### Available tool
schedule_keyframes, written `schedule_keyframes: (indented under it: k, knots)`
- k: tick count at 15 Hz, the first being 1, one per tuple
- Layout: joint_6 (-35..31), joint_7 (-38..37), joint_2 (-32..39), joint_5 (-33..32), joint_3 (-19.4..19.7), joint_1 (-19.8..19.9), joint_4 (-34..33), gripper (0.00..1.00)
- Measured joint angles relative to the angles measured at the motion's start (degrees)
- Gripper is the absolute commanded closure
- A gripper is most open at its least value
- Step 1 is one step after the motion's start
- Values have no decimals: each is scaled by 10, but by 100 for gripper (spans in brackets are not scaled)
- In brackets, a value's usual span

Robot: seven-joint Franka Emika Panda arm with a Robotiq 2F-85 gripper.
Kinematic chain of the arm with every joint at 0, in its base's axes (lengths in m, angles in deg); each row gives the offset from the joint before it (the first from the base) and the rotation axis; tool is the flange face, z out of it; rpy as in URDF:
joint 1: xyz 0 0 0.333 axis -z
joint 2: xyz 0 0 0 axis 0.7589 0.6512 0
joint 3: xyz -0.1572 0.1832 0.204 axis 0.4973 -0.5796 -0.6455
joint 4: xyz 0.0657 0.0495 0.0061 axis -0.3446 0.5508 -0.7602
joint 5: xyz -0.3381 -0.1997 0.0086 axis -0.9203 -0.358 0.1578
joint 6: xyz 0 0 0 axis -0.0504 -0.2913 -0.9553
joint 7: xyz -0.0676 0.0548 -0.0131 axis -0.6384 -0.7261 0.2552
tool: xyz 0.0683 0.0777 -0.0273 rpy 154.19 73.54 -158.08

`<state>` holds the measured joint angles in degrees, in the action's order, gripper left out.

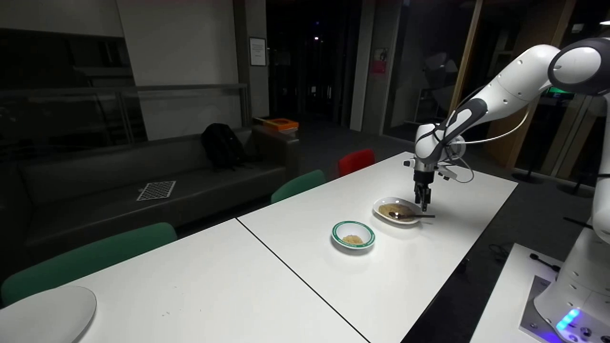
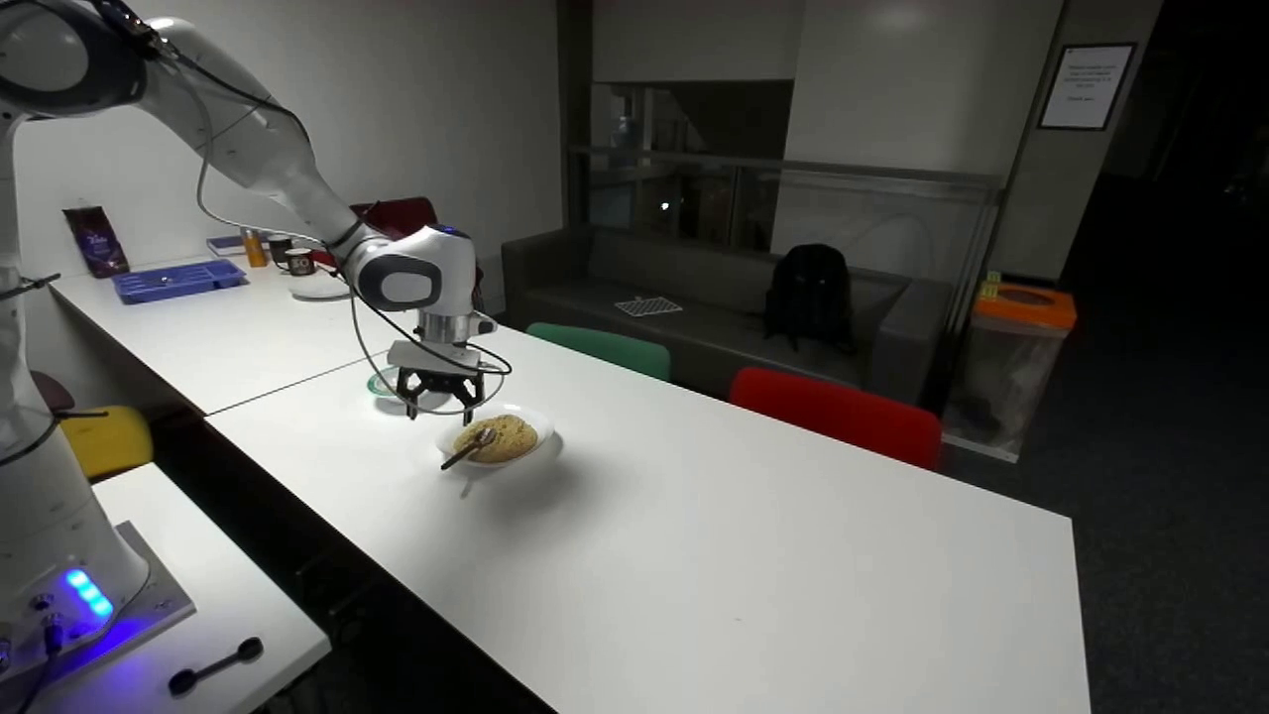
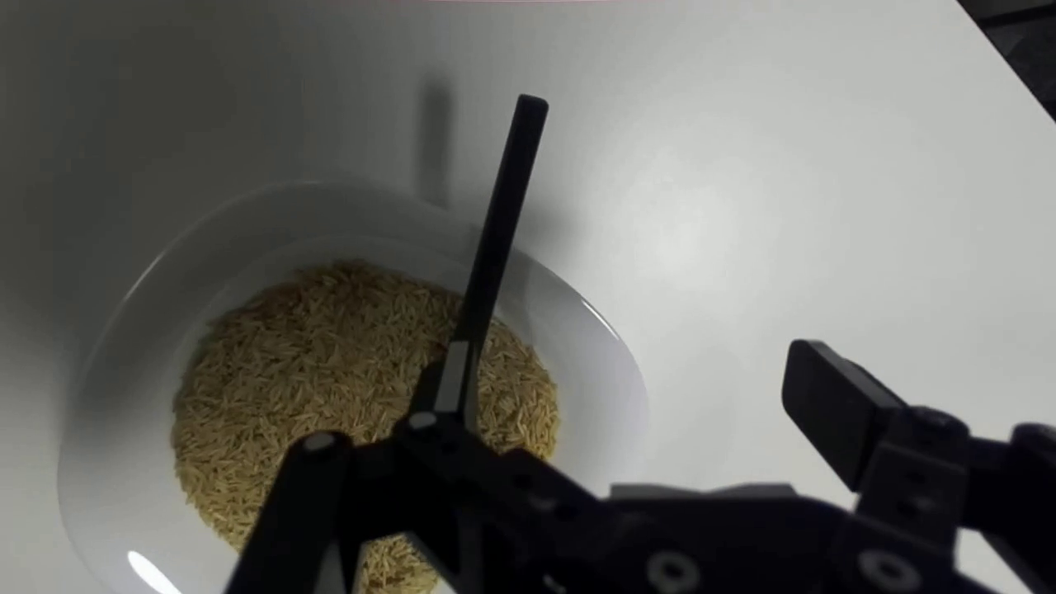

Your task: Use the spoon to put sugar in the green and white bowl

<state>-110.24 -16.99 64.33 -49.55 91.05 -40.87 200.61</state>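
The spoon (image 3: 503,198) lies in a white dish (image 3: 594,388), its head on the tan, rice-like grains of the sugar (image 3: 313,355) and its dark handle sticking out over the rim. Beside that dish stands the green and white bowl (image 1: 352,229), with a small heap of grains at its bottom; in an exterior view the arm partly hides it. My gripper (image 3: 631,371) is spread wide above the dish's edge, nothing between its fingers. In the wrist view its left finger covers the lower part of the spoon, and the spoon's head is hidden there.
A large pale plate (image 1: 50,314) sits at the table's far end from the arm. A blue cutlery tray (image 2: 178,281), mugs and a dark packet (image 2: 96,241) stand along the wall side. Green and red chairs (image 2: 838,416) line the long edge.
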Motion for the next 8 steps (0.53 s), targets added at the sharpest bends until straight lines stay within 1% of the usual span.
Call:
schedule_keyframes:
  k: [2,3,6,8]
  knots:
    - [-13,1,-1,0,-10,0,3,0]
    - [-30,0,-1,-3,-14,-2,6,0]
    - [-91,-20,-1,-35,-23,-9,22,0]
    - [-118,-39,-1,-57,-24,-12,32,0]
